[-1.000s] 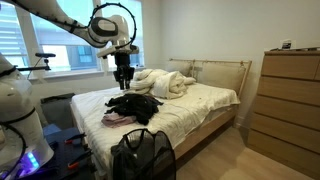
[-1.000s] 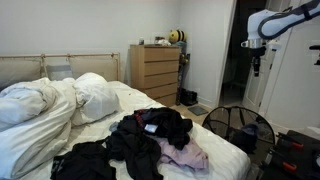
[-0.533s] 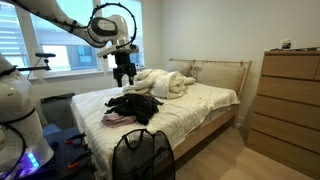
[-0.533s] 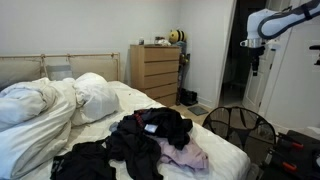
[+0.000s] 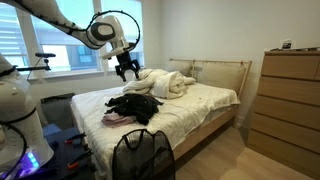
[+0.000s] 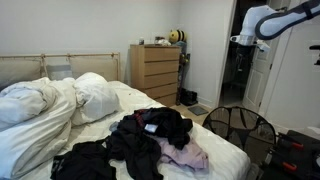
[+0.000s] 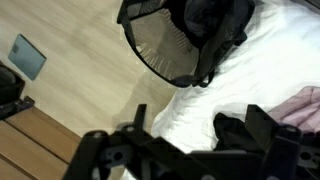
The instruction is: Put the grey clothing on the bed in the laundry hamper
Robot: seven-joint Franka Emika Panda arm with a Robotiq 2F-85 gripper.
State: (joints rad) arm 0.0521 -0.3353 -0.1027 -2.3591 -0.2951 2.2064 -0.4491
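A heap of dark grey and black clothing lies on the white bed, with a pink piece at its edge. I cannot tell one grey garment from the rest. The black mesh laundry hamper stands on the floor at the bed's foot. In the wrist view the hamper shows dark fabric inside it. My gripper hangs tilted above the heap, apart from it. The gripper is open, with nothing between its fingers; part of the dark clothing lies beneath it.
A crumpled white duvet and pillows fill the head of the bed. A wooden dresser stands by the wall. The robot's white base is beside the bed. Wooden floor surrounds the hamper.
The jaws have spread wide open. The gripper has risen a little above the clothing heap and tilted from pointing straight down.
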